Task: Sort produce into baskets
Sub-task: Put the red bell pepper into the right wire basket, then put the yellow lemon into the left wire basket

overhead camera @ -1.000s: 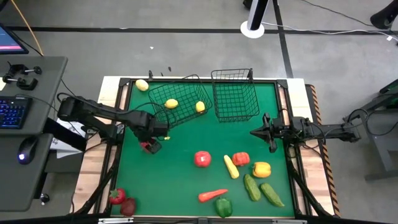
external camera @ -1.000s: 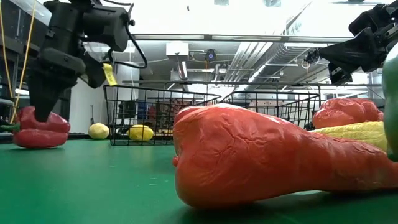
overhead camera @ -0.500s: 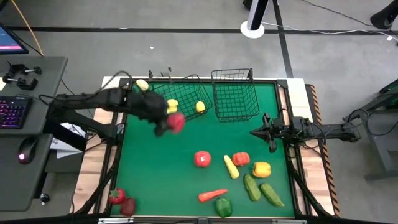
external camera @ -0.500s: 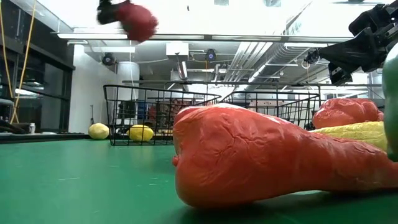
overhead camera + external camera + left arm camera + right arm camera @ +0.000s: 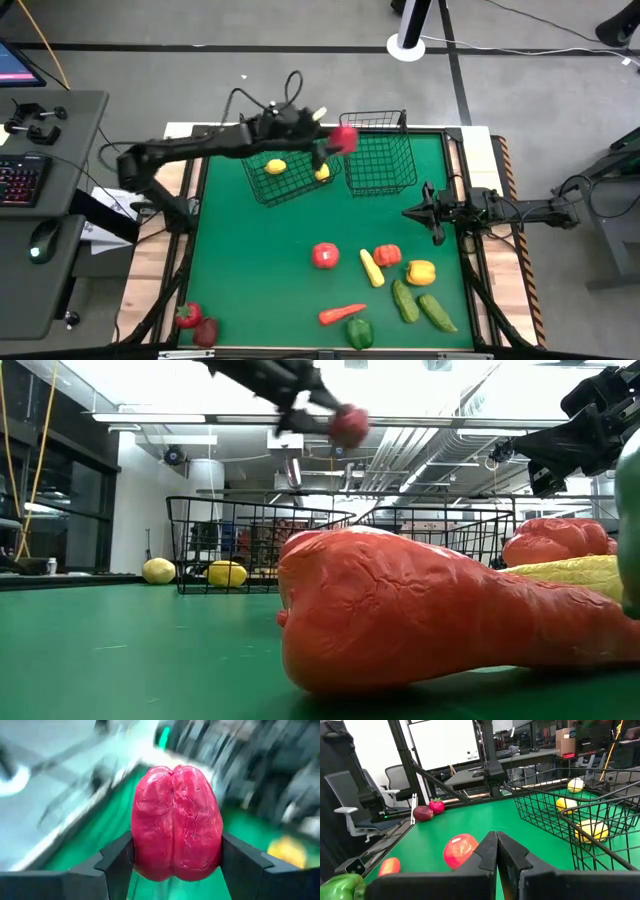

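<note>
My left gripper (image 5: 333,140) holds a dark red pepper (image 5: 344,137), high above the table at the near-left corner of the right black wire basket (image 5: 378,152). The pepper also shows in the low view (image 5: 349,425). The left basket (image 5: 285,165) holds two lemons (image 5: 276,167) (image 5: 322,172). My right gripper (image 5: 408,213) is shut and empty, level over the table's right side. My left gripper pinches the pepper's two opposite sides (image 5: 142,845) between its two fingers (image 5: 117,862). The fingers reach out roughly level, from the table's left. The pepper is lifted clear, its rounded end (image 5: 176,775) pointing away from the gripper.
Loose produce lies on the green mat: a red tomato (image 5: 325,256), a red pepper (image 5: 388,255), yellow pieces (image 5: 371,268) (image 5: 420,271), two cucumbers (image 5: 405,300) (image 5: 437,312), a carrot (image 5: 342,313), a green pepper (image 5: 359,332), and two red pieces (image 5: 187,316) (image 5: 206,332) at the near left.
My left gripper has lifted the dark red pepper off the mat at the table's left and carried it up, toward the far edge and to the right, to the baskets. The pepper is now clear of the table. The gripper has turned toward the table's right.
</note>
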`<state>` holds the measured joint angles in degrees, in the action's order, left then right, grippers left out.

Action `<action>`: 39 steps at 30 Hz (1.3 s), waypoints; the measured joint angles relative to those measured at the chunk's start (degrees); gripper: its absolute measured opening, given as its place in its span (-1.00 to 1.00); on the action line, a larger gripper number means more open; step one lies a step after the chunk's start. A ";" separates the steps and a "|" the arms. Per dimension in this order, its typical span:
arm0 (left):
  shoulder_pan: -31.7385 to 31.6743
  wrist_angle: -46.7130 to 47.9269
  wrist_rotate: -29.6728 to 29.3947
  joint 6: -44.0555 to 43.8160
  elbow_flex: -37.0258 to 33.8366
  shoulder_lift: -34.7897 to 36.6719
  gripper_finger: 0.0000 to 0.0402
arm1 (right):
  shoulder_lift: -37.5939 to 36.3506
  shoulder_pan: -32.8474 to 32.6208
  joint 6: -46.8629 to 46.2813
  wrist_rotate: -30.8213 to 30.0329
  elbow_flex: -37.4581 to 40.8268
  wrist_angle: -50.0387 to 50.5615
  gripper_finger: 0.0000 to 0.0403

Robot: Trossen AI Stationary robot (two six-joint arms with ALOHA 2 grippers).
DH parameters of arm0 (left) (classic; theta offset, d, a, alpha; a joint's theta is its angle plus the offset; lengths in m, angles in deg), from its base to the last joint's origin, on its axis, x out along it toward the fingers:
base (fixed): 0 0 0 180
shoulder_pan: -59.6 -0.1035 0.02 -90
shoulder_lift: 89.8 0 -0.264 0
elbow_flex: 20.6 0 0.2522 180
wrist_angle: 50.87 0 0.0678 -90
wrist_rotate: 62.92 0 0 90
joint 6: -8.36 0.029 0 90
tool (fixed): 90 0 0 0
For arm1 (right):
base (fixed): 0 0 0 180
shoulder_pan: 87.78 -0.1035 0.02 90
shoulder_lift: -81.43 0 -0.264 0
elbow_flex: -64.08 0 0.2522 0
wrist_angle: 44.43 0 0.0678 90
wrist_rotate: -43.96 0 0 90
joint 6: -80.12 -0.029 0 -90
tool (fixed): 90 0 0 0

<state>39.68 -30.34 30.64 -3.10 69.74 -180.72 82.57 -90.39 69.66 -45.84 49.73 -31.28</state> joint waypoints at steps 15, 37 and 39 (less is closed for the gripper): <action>0.99 -28.39 4.92 0.64 -0.02 -19.39 0.40 | 0.00 0.00 0.00 0.01 0.00 -0.01 -1.00; -12.50 13.89 -16.06 6.66 0.13 5.88 0.74 | 0.02 0.00 0.00 -0.03 -0.01 0.00 -1.00; -17.35 23.27 -19.35 3.41 0.13 7.92 0.74 | 0.02 0.00 0.00 -0.01 -0.01 -0.01 -1.00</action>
<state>22.33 -7.08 11.29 0.31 69.87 -172.81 82.60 -90.40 69.66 -45.85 49.71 -31.29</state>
